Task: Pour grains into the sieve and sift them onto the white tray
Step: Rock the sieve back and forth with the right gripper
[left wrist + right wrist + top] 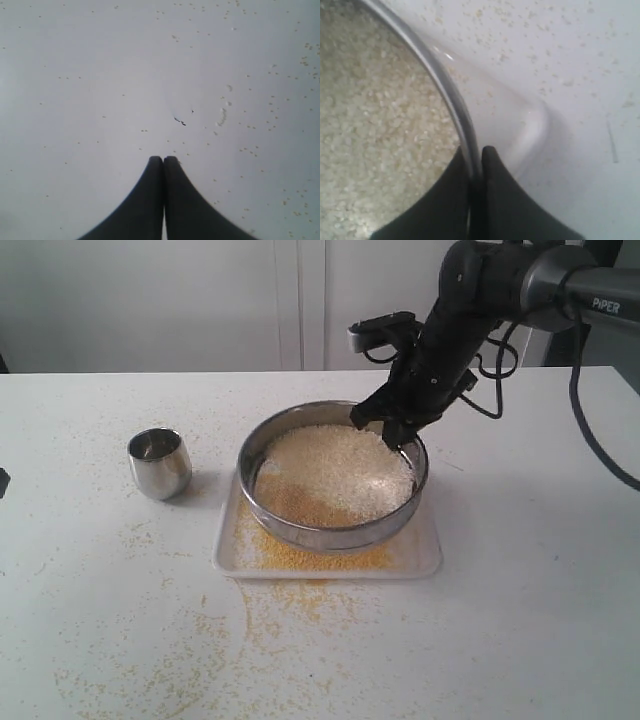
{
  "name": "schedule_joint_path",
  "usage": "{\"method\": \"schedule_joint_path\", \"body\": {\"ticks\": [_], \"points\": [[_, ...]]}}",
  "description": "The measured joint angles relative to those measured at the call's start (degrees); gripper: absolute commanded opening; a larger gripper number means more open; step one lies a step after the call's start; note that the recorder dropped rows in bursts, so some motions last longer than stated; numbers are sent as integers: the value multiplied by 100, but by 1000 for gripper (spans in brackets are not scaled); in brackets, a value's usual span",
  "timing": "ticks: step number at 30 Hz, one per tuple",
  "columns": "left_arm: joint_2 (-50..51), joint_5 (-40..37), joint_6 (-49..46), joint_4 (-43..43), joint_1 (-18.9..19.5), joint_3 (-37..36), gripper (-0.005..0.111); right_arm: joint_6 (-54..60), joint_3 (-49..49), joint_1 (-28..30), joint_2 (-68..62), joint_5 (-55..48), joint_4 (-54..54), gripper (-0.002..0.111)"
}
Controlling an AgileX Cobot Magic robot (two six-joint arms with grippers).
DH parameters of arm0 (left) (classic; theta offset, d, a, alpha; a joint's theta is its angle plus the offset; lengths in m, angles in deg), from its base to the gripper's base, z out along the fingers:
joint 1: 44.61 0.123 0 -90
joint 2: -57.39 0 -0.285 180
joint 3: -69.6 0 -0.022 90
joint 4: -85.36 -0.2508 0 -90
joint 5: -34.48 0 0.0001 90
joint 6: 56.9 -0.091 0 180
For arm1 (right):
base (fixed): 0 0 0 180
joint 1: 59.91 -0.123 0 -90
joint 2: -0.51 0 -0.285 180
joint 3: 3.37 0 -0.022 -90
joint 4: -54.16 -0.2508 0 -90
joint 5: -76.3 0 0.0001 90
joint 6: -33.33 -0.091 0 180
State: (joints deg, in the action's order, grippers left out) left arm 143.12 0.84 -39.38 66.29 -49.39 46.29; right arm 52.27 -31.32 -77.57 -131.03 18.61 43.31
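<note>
Sifting step: right hand [476,150] pinches sieve [330,538] rim at two o'clock. Next, probably shaking grains [340,472] onto tray [425,558]. Left hand [163,159] closed, empty.

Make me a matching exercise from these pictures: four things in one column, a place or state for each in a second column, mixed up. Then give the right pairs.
Column one
1. small rounded steel cup
2. flat white rectangular tray
3. left gripper
4. right gripper

Column two
A. shut on the rim of the wide round steel sieve
B. upright on the table, left of the tray in the exterior view
C. shut, holding nothing
D. under the sieve, strewn with fine yellow grains

Pairs: 1-B, 2-D, 3-C, 4-A
</note>
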Motion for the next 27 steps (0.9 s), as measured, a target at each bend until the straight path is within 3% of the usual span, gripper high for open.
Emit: {"method": "schedule_joint_path", "body": {"ticks": [3,6,10,13,16,19,21,24,26,27], "points": [[0,0,0,0,0,0,0,-1095,23,-11,18,-116,31,0],[0,0,0,0,0,0,0,4,10,-11,18,4,104,0],[0,0,0,0,0,0,0,-1219,30,-45,11,59,90,0],[0,0,0,0,0,0,0,-44,-15,-76,28,159,-8,0],[0,0,0,0,0,0,0,-1197,-19,-123,30,154,-43,0],[0,0,0,0,0,0,0,-432,-51,-123,5,375,-55,0],[0,0,0,0,0,0,0,-1402,-39,-123,-7,193,247,0],[0,0,0,0,0,0,0,-191,-38,-86,-69,-192,116,0],[0,0,0,0,0,0,0,-1061,37,-86,-96,-151,-81,0],[0,0,0,0,0,0,0,-312,14,-71,-121,-151,-311,0]]}}
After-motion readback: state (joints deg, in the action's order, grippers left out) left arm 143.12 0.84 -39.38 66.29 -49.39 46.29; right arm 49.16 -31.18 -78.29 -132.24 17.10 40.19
